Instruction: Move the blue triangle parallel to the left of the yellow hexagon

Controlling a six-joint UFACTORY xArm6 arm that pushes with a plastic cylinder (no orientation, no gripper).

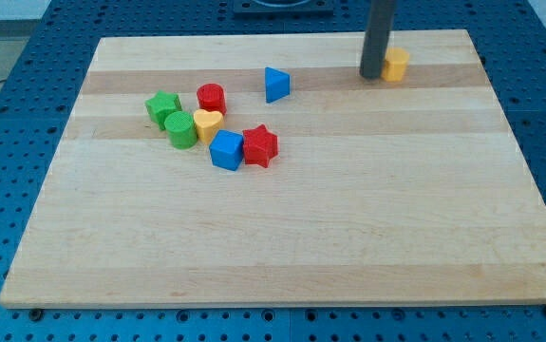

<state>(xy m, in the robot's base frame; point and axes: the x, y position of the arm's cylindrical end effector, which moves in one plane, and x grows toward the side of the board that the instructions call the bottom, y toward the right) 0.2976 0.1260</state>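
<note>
The blue triangle (275,84) lies on the wooden board (348,209) near the view's top, left of centre. The yellow hexagon (396,65) sits at the view's top right. My tip (372,76) stands right against the hexagon's left side, partly hiding it. The blue triangle is well to the left of my tip, a little lower in the view, with bare board between them.
A cluster sits at the view's left: a green star-like block (162,107), a green cylinder (180,129), a red cylinder (211,98), a yellow heart (207,123), a blue cube (226,150) and a red star (260,145). Blue pegboard (7,142) surrounds the board.
</note>
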